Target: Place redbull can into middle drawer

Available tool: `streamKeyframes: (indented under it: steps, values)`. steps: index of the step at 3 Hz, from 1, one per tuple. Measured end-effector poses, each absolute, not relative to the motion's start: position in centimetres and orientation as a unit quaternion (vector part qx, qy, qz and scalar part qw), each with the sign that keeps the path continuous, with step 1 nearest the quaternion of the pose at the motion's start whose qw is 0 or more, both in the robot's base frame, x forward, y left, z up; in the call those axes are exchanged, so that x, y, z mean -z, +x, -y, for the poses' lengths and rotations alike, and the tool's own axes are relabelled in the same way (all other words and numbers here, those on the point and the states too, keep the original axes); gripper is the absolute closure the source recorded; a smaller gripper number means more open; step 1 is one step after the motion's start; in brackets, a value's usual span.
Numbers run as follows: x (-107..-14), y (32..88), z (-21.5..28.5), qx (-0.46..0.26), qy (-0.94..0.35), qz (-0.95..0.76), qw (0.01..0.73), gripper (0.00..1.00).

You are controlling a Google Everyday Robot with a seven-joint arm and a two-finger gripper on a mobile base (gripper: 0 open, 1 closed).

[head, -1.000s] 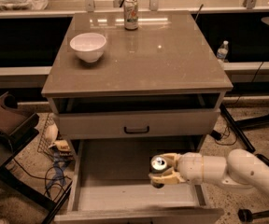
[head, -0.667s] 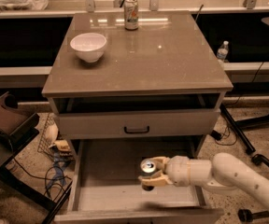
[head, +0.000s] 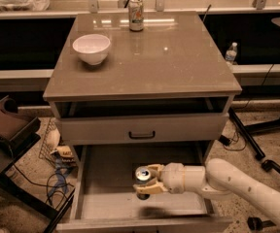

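Gripper (head: pixel 144 182) hangs over the open middle drawer (head: pixel 101 176), jaws clamped on redbull can (head: pixel 142 174), silver top up.

arm (head: pixel 247 191): off-white, smooth rounded shell, thick tube sections
wrist (head: pixel 181 177): cream cylinder, faint ring seams
gripper (head: pixel 143 179): below the table (head: pixel 145 67) front edge, near mid-width
fingers (head: pixel 152 168): short, yellowish-tan, darker underneath
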State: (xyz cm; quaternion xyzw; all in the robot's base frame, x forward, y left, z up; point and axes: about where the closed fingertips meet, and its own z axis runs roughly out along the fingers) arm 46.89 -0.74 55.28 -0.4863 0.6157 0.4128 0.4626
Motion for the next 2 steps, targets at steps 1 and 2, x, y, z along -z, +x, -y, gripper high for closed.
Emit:
streamKeyframes:
  steps: [1,2]
  values:
    - [-53.9,48.4,-0.9,-0.412,-0.495,-0.596,0.48,1.0]
    - [-52.1,51.4,-3.5,-0.392,-0.536,-0.548,0.509,1.0]
